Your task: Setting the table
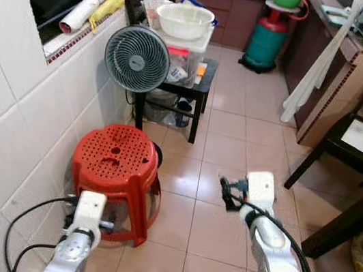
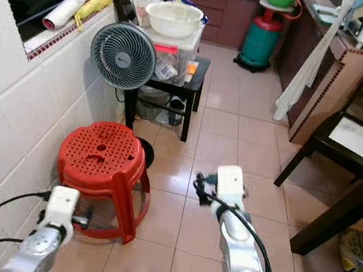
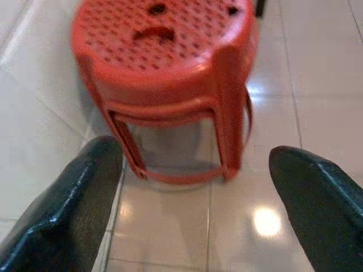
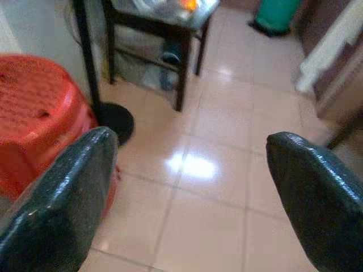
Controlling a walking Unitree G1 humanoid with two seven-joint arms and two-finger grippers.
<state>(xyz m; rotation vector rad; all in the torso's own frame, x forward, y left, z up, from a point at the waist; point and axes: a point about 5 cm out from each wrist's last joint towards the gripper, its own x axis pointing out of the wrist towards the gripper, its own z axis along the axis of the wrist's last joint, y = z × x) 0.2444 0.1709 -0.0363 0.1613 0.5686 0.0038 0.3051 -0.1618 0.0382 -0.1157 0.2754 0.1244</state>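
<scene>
Nothing to set the table with is in my jaws yet; the likeliest item is the white bowl (image 1: pixel 184 20) sitting on a clear box on the small black counter (image 1: pixel 207 71) ahead, beside the fan (image 1: pixel 137 58). Dark dining table leg (image 1: pixel 344 220) is off to my right. Left gripper (image 3: pixel 193 187) spread wide, empty, facing the red stool (image 1: pixel 117 160). Right gripper (image 4: pixel 187 187) spread too, over bare floor tiles. Probably still the approach step: next I walk forward past the stool and reach for the bowl.
</scene>
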